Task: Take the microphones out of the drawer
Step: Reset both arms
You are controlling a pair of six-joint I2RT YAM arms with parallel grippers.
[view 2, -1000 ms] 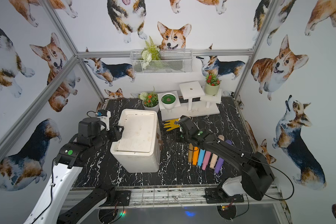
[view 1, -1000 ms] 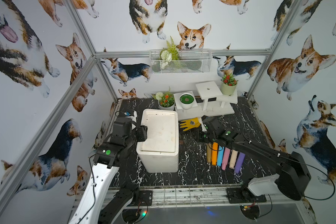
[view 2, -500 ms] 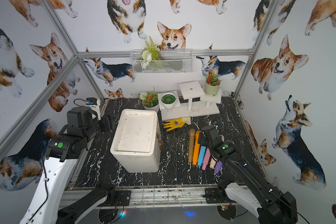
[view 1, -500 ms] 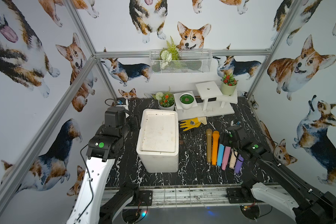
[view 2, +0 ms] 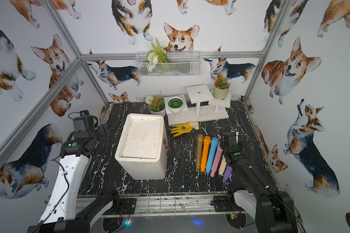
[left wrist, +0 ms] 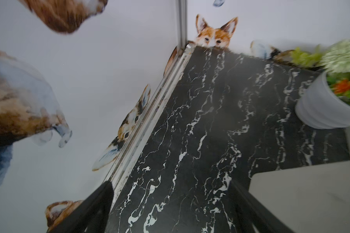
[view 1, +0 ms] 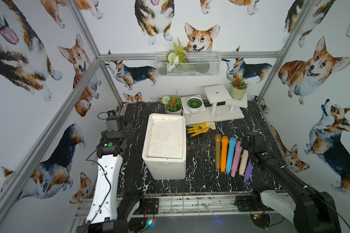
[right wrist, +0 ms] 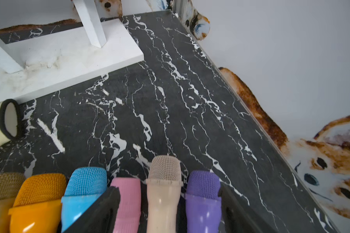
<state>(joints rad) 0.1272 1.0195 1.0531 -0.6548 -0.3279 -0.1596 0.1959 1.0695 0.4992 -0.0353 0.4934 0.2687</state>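
While both arms sit clear of the white drawer unit point(view 1: 163, 141), the left gripper point(left wrist: 170, 182) is spread wide over bare table point(left wrist: 210, 121), holding nothing. Right gripper point(right wrist: 168, 188) is wide too and empty, above the heads of the microphones point(view 1: 232, 155). Six lie side by side on the table right of the unit, gold microphone point(view 1: 217, 150) nearest it.

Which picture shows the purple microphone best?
The right wrist view: the purple plastic microphone is close up, mesh head clear. Both top views show it small, partly hidden. The left wrist view misses it.
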